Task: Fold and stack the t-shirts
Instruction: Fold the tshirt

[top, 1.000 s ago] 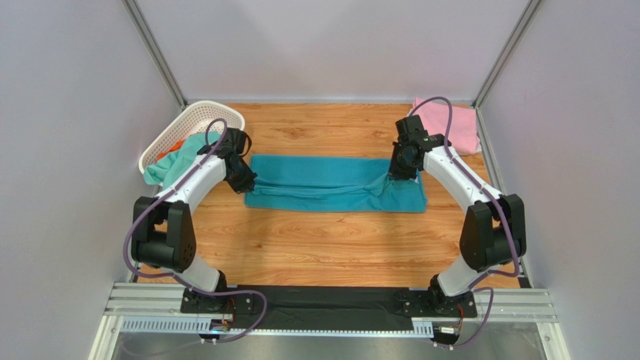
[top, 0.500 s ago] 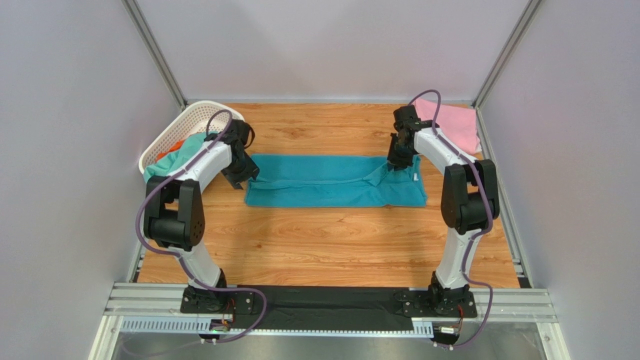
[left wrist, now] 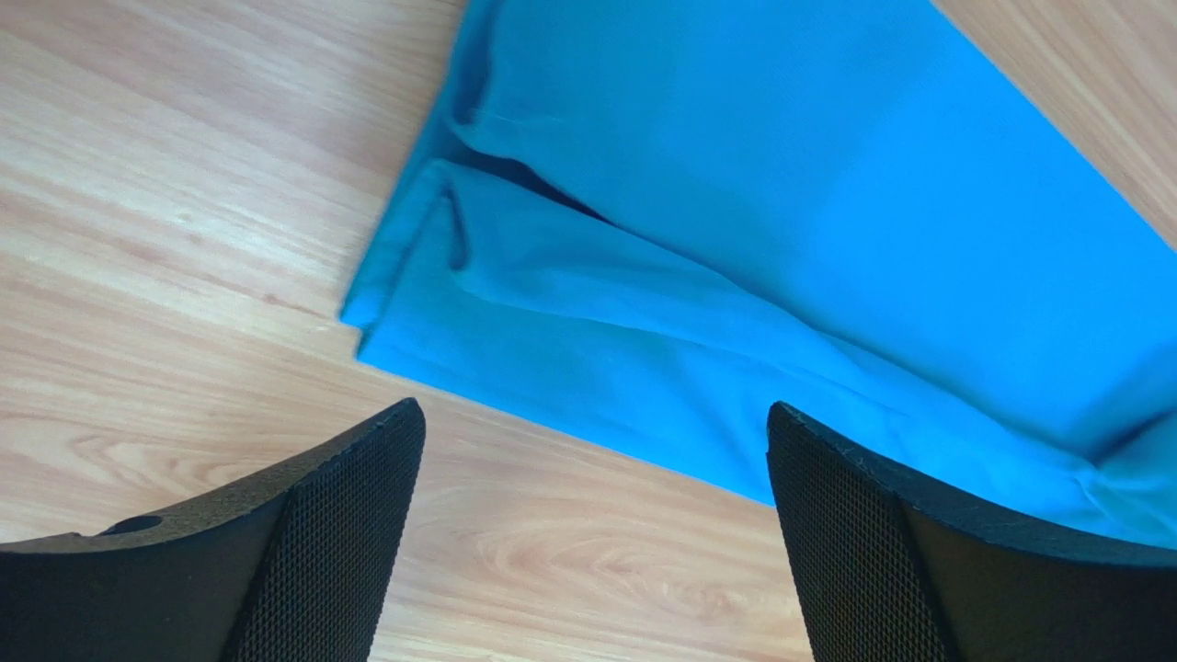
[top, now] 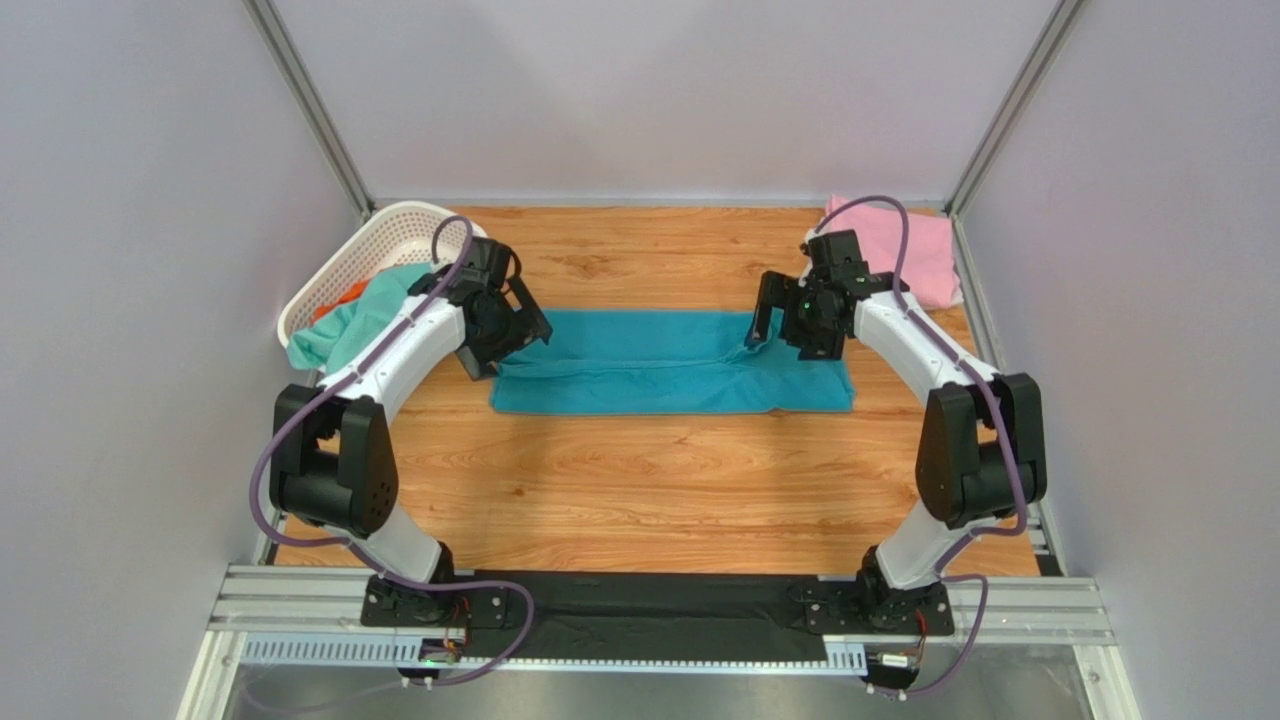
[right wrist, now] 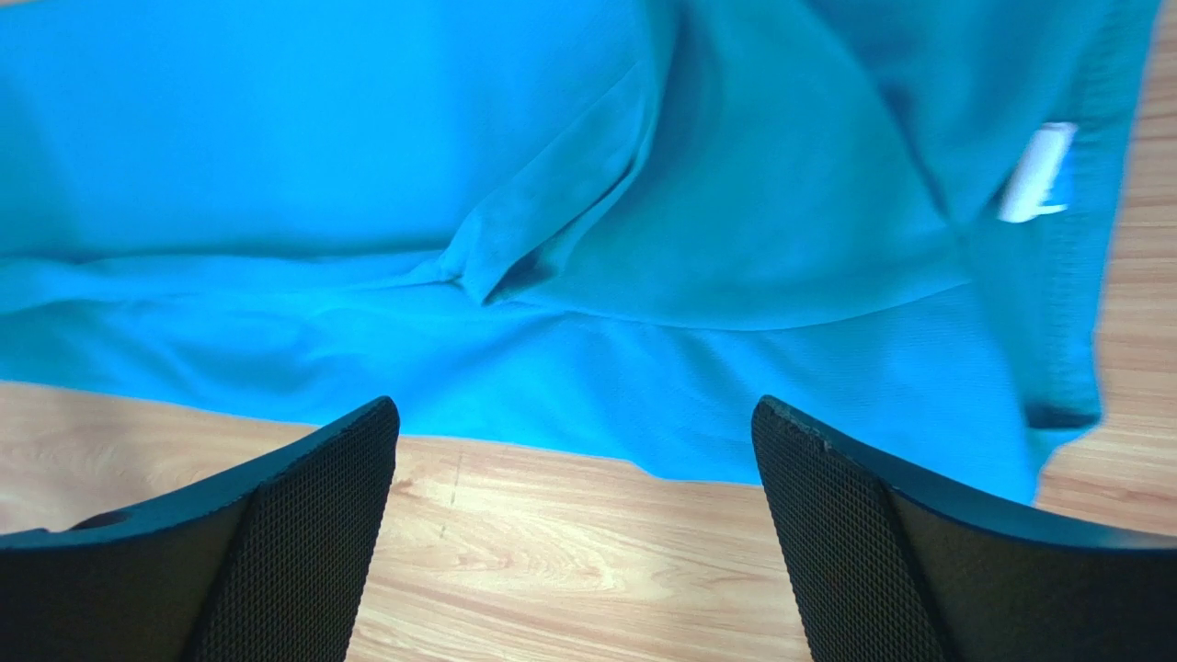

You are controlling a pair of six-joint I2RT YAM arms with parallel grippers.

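Left gripper (top: 526,324) and right gripper (top: 769,318): jaws spread wide, nothing between them. Both hover low, tilted down, facing inward toward each other.

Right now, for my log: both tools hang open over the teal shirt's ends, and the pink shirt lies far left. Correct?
No: the top view shows the pink shirt far right. The left tool and right tool do hang open over the ends of the teal shirt.
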